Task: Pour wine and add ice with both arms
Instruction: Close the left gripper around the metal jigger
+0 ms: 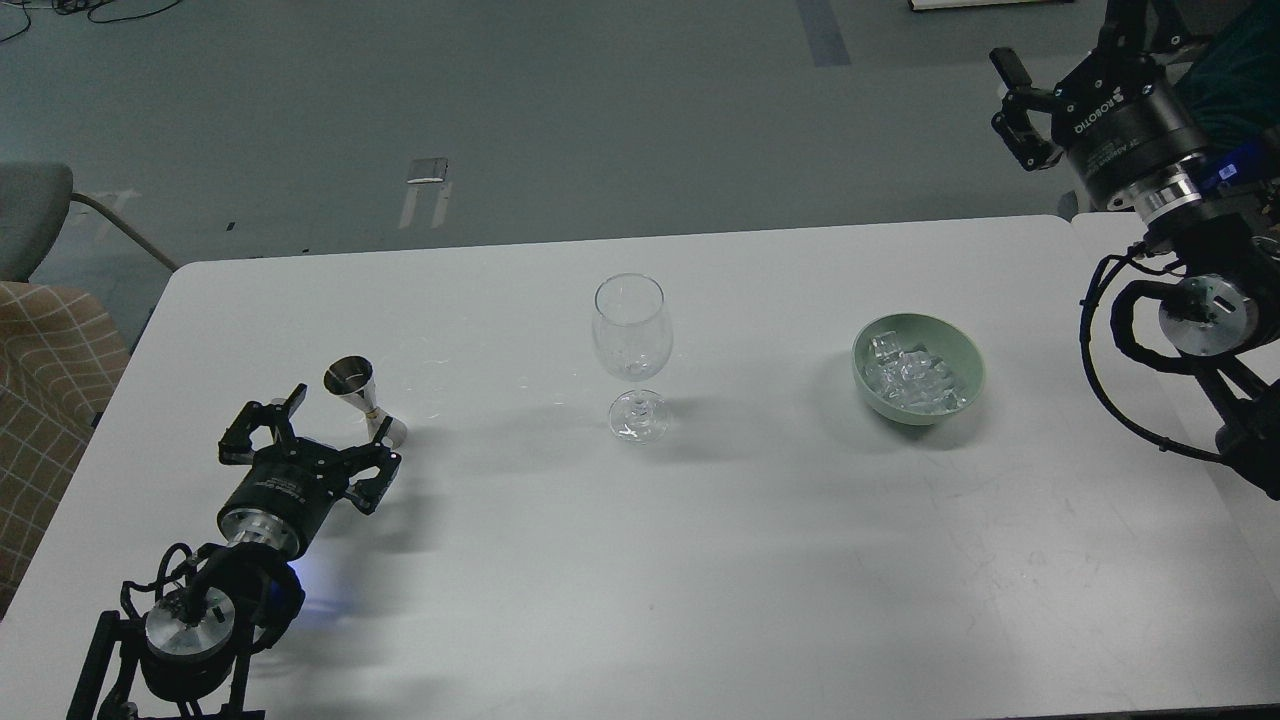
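A small steel jigger (362,400) stands on the white table (640,560) at the left. My left gripper (335,428) is open, low over the table, just in front of the jigger, with its fingers spread but still short of it. An empty clear wine glass (630,345) stands upright at the middle. A pale green bowl (968,378) at the right holds several clear ice cubes (912,380). My right gripper (1062,40) is open and empty, raised beyond the table's far right corner. No wine stream shows.
A second white table (1120,235) adjoins on the right, under my right arm. A grey chair (35,215) and a checked cushion (50,400) stand off the left edge. Grey floor lies beyond the far edge.
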Tool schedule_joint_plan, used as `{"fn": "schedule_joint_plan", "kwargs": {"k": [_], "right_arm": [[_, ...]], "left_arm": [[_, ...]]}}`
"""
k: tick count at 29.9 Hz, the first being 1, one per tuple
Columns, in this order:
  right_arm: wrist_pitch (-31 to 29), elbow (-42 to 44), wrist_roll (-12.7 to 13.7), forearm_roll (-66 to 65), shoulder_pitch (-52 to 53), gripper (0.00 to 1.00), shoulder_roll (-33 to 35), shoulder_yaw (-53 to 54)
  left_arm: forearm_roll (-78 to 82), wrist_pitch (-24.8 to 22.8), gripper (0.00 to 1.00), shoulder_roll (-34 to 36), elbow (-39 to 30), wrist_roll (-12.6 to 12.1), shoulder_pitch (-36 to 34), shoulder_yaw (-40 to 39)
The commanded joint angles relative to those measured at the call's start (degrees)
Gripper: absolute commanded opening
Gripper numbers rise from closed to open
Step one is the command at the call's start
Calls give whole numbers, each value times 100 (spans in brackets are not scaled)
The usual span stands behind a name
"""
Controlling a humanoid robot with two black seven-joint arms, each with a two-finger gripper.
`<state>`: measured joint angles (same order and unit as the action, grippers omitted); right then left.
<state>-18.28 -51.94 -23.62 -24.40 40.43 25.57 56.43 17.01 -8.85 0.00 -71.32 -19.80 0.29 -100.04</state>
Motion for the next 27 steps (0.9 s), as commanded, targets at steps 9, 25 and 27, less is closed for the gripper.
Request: {"fn": "schedule_joint_plan", "kwargs": {"k": [9,25,27], "right_arm": [[0,8,-2,-4,0,100,9,-10],[0,8,-2,-4,0,100,35,-18],[0,8,-2,-4,-9,100,35,-18]], "left_arm": [[22,-3,94,0,329,-41,-310,63],[74,-3,73,0,821,-15,-812,90],[74,-3,73,0,821,-15,-794,90]]}}
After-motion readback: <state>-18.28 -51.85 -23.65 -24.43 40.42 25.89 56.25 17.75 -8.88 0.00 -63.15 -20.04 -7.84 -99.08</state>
